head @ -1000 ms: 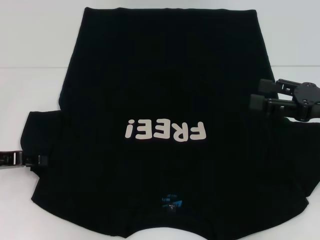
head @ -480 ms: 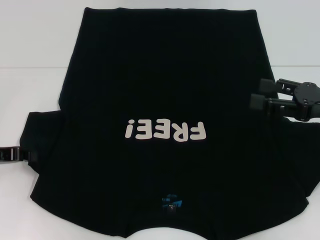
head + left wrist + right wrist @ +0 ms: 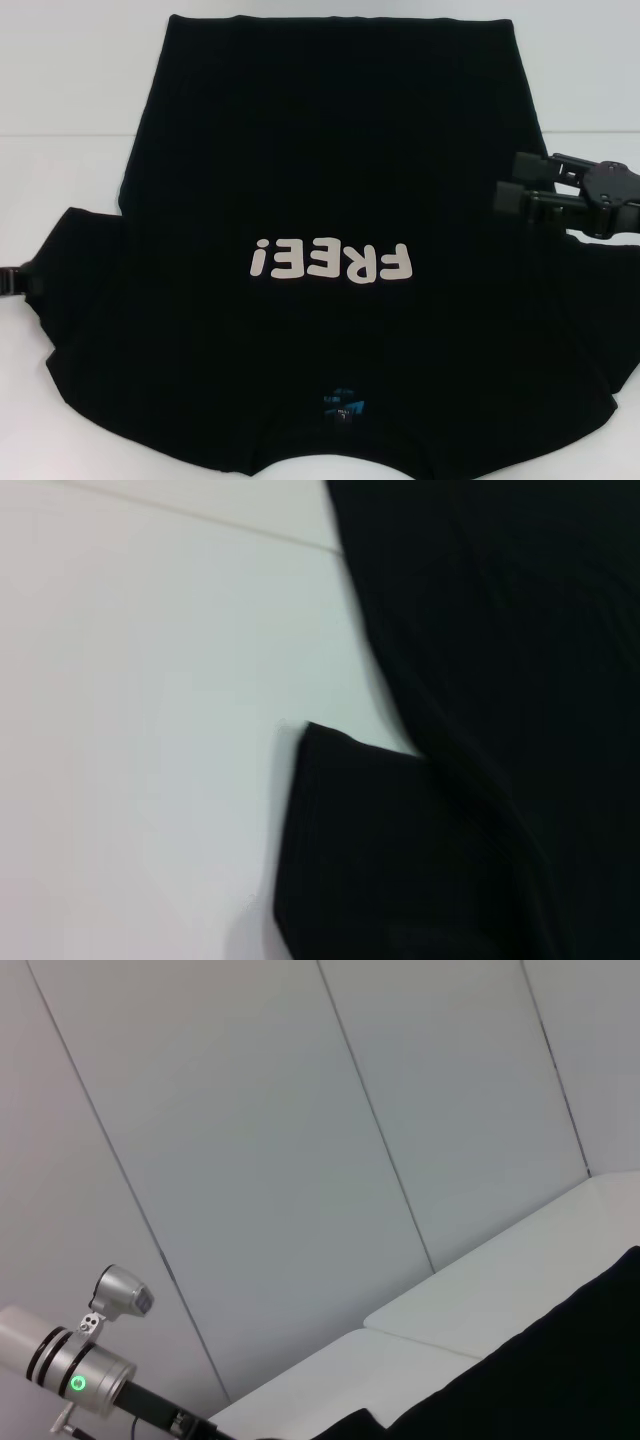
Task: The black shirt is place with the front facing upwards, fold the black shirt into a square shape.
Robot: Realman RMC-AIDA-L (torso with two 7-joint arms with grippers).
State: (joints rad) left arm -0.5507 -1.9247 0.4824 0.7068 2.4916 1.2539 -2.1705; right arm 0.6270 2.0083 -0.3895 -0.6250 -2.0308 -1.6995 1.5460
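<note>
The black shirt (image 3: 330, 150) lies spread face up on the white table (image 3: 70, 100). Its white letters "FREE!" (image 3: 332, 262) read upside down to me, and the blue neck label (image 3: 342, 408) is near the front edge. My left gripper (image 3: 18, 280) shows only at the picture's left edge, at the tip of the left sleeve (image 3: 70, 270), which is drawn out sideways with it. The left wrist view shows that sleeve's corner (image 3: 330, 755) on the table, with no fingers in sight. My right gripper (image 3: 508, 183) hovers open over the shirt's right side, fingers pointing left.
White wall panels (image 3: 300, 1140) stand behind the table (image 3: 480, 1300). The right wrist view shows the shirt's edge (image 3: 560, 1370) and, farther off, a silver arm segment (image 3: 70, 1370) with a green light. Bare table lies left of the shirt (image 3: 150, 730).
My left gripper has moved left and farther from me, and the left sleeve has spread outward with it. The right gripper has shifted slightly away from me.
</note>
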